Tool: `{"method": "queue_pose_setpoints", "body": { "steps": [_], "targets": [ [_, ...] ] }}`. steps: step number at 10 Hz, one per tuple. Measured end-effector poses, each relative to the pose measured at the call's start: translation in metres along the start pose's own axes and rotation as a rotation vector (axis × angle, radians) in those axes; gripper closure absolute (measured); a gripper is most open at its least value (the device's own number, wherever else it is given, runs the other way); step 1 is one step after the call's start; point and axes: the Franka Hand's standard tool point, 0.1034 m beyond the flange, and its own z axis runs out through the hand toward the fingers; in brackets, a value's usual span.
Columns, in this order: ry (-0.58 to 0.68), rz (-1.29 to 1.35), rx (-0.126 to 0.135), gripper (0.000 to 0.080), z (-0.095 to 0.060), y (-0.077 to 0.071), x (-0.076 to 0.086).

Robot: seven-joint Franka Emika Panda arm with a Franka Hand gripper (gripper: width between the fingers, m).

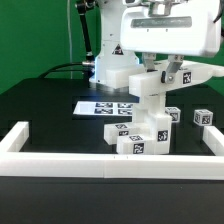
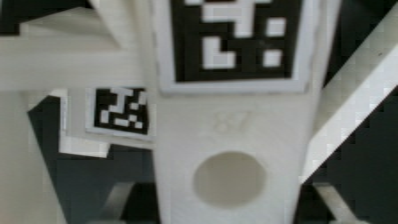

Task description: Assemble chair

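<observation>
The chair is in white blocky parts with black-and-white tags. Several of them stand clustered (image 1: pixel 140 138) near the front of the table. My gripper (image 1: pixel 155 68) hangs just above that cluster, shut on a roughly level white chair part (image 1: pixel 150 95). A tagged piece (image 1: pixel 184 75) shows beside the fingers. In the wrist view the held part (image 2: pixel 231 130) fills the middle, with a large tag near one end and a round hole (image 2: pixel 231 175) near the fingers. The gripper (image 2: pixel 228 198) has one finger on each side of the part. Another tagged part (image 2: pixel 118 108) lies behind.
The marker board (image 1: pixel 103 107) lies flat on the black table at the exterior view's left of the cluster. Small tagged blocks (image 1: pixel 205 117) (image 1: pixel 172 115) sit at the exterior view's right. A low white border rail (image 1: pixel 60 160) runs along the front and both sides.
</observation>
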Motion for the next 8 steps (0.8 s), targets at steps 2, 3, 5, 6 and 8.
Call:
{"method": "queue_pose_setpoints", "body": {
  "steps": [2, 3, 5, 6, 8],
  "targets": [
    [0.000, -0.007, 0.000, 0.0508, 0.0001, 0.0001, 0.0005],
    [0.002, -0.009, -0.001, 0.0508, 0.0005, 0.0007, 0.0029],
    [0.002, -0.036, -0.001, 0.0508, 0.0004, 0.0003, 0.0022],
    [0.002, -0.039, -0.001, 0.0508, 0.0004, 0.0002, 0.0021],
    [0.001, -0.030, 0.000, 0.0508, 0.0004, 0.0000, 0.0018]
  ]
}}
